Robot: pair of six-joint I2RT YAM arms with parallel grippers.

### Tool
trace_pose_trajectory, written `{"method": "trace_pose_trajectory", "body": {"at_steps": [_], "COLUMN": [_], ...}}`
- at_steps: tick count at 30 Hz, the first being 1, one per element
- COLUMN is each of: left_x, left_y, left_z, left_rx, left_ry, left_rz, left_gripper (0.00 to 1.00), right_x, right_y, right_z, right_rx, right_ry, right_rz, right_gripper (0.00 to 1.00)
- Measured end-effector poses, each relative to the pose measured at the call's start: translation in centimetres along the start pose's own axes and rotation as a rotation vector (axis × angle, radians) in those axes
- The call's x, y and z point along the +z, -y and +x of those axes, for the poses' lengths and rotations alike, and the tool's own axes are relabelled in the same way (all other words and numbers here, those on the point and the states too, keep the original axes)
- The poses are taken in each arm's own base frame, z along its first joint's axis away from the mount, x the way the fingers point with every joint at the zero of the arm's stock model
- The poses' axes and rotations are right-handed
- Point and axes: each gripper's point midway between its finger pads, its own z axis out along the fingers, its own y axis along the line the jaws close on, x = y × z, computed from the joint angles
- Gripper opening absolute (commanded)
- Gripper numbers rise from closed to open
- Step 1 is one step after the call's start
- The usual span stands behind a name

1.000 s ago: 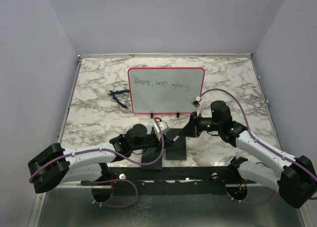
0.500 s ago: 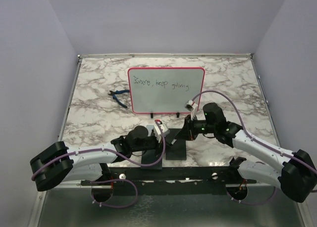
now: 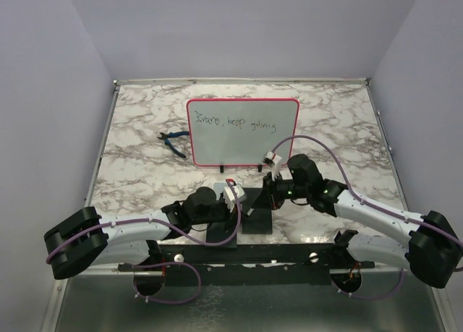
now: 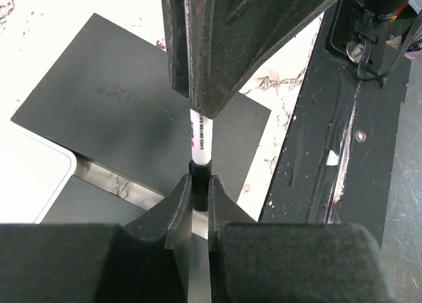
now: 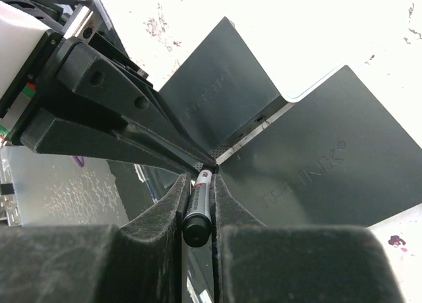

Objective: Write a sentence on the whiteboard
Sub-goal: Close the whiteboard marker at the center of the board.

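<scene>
The whiteboard (image 3: 243, 140) stands upright at mid-table on two black feet. The sentence (image 3: 237, 122) is one line of dark handwriting along its upper part. In front of it both grippers meet on one marker (image 4: 200, 136), which has a white body and a black cap. My left gripper (image 4: 200, 184) is shut on the black cap end. My right gripper (image 5: 198, 184) is shut on the marker's body (image 5: 200, 207), with the black butt towards its camera. In the top view the left gripper (image 3: 242, 202) and right gripper (image 3: 265, 196) are tip to tip, well short of the board.
Two black rectangular slabs (image 3: 257, 218) (image 3: 221, 232) lie under the grippers near the arm bases. A white rounded pad (image 4: 26, 177) lies beside them. Blue-handled pliers (image 3: 173, 141) lie left of the board. The black base rail (image 3: 246, 254) runs along the near edge.
My right arm has swung left and down, bringing its gripper up against the left gripper at the marker. The left arm has barely moved. The board and writing are unchanged.
</scene>
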Motion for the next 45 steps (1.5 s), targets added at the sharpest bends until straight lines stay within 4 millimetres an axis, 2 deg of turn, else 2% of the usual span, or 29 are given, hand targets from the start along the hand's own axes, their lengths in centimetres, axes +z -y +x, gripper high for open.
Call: {"method": "trace_pose_trajectory", "body": {"at_steps": [18, 24, 35, 45], "left_x": [-0.2, -0.2, 0.2, 2.1], "left_y": [-0.2, -0.1, 0.2, -0.6], "left_z": [1.2, 1.2, -1.7, -2.8], "left_rx": [0.003, 0.002, 0.042, 0.084], "left_ry": [-0.035, -0.035, 0.056, 0.099], "left_rz": [-0.006, -0.001, 0.012, -0.003], "left_gripper": [0.0, 0.0, 0.0, 0.0], "right_x": [1.8, 1.7, -0.4, -1.6], "right_y": [-0.4, -0.4, -1.0, 0.3], "right_z": [1.3, 1.1, -1.1, -1.9], "right_rx": [-0.015, -0.013, -0.05, -0.113], "right_ry": [-0.031, -0.029, -0.019, -0.036], "right_rz": [0.023, 0.057, 0.172, 0.279], "right_gripper": [0.01, 0.01, 0.01, 0.01]}}
